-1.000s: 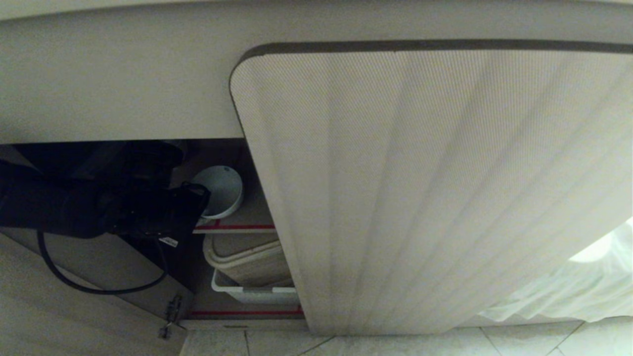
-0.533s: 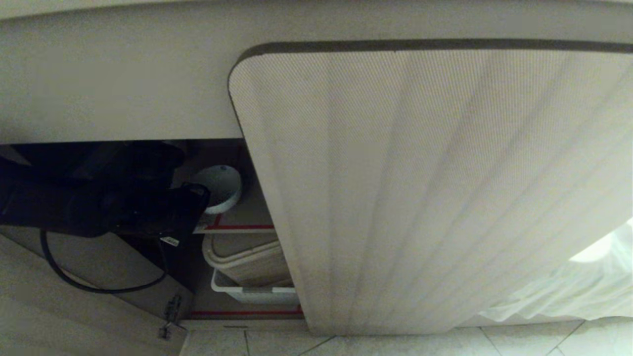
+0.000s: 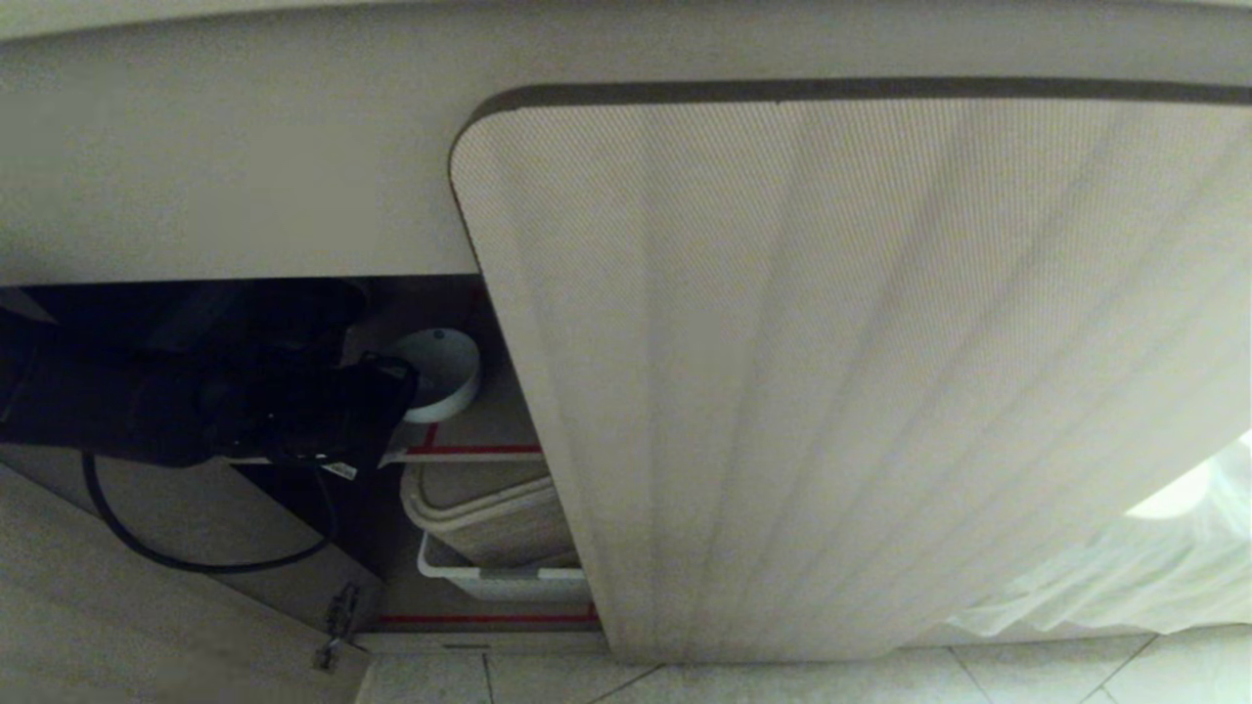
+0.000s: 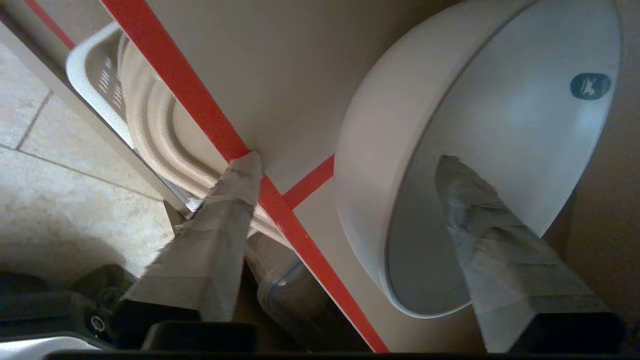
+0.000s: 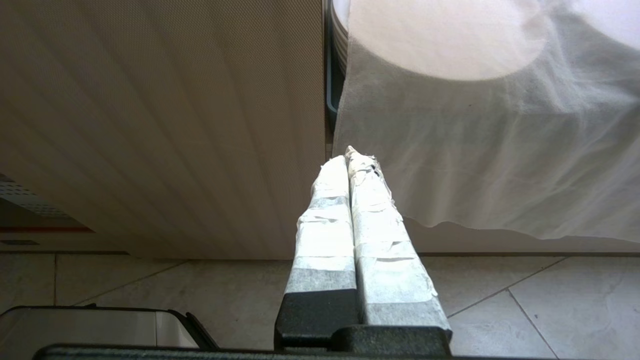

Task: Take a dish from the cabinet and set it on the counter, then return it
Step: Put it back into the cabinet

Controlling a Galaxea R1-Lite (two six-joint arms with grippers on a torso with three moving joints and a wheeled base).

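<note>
I saw the bowl (image 4: 480,115) lying on the cabinet's upper shelf (image 4: 280,100), just behind its red tape edge (image 4: 200,110), tipped with its mouth facing my left gripper (image 4: 345,165). The fingers stood spread, released: one inside the bowl, one outside its wall. My right gripper (image 5: 348,155) hung clenched empty by the closed door (image 5: 160,125).

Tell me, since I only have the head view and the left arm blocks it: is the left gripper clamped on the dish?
Observer: No. The left gripper has its jaws open astride the rim of the dish.
Operator: Is the dish down on a shelf?
Observer: It appears to rest on the upper shelf, behind the red tape.
Operator: And the right gripper?
Observer: The right gripper is shut and empty, hanging before the closed cabinet door.
</note>
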